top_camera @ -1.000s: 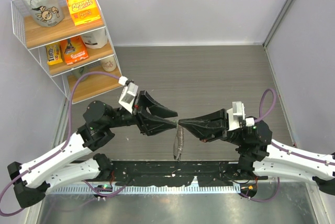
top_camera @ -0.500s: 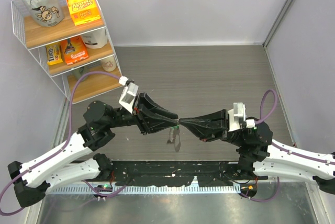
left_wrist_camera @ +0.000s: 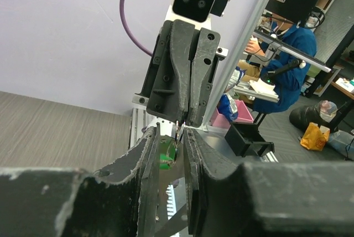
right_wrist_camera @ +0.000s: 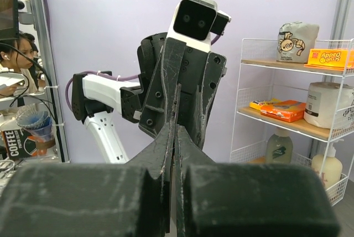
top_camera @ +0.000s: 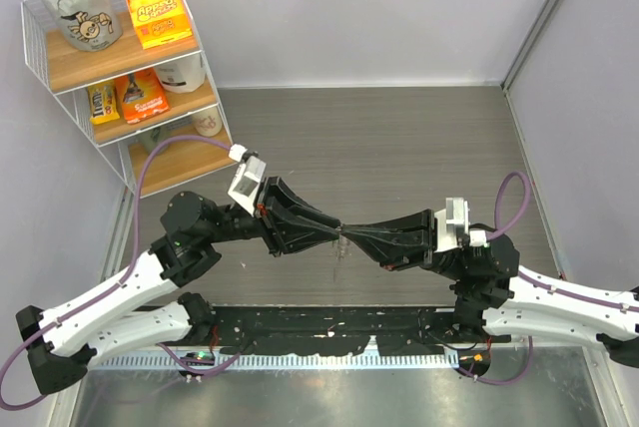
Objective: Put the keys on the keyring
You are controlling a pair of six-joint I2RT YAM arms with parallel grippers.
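Seen from above, the left gripper (top_camera: 332, 236) and right gripper (top_camera: 351, 237) meet tip to tip over the grey table (top_camera: 399, 138), with the keyring (top_camera: 338, 251) a faint short glint hanging just below them. The left wrist view shows the green-headed key (left_wrist_camera: 166, 154) in the narrow gap between the left fingers (left_wrist_camera: 146, 154) (pinched or merely enclosed, I cannot tell), and a silvery strand runs up to the right tips. In the right wrist view, the right fingers (right_wrist_camera: 160, 159) are pressed together.
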